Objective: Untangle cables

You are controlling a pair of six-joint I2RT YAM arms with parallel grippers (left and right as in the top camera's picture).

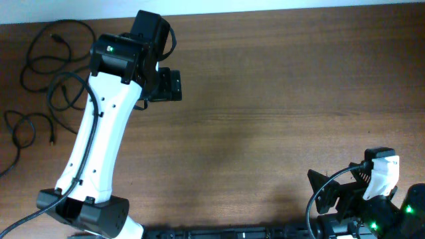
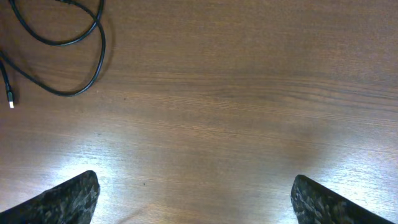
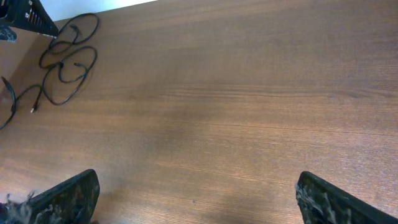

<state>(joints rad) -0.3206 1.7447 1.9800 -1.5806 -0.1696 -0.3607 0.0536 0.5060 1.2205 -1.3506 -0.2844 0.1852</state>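
The cables (image 1: 48, 61) are thin black cords lying in loose loops at the table's far left, with a separate loop (image 1: 28, 126) below them. My left gripper (image 1: 167, 84) is open and empty over bare wood to the right of the cables. In the left wrist view, one loop (image 2: 87, 59) and a small plug end (image 2: 10, 101) show at top left, away from the open fingers (image 2: 196, 199). My right gripper (image 1: 325, 192) is open and empty at the near right. Its wrist view shows the cables (image 3: 67, 62) far off at top left, beyond the open fingers (image 3: 196, 199).
The brown wooden table (image 1: 279, 99) fills all views. My white left arm (image 1: 99, 139) reaches from the near left edge up toward the cables. The table's far edge meets a pale wall (image 1: 265, 5).
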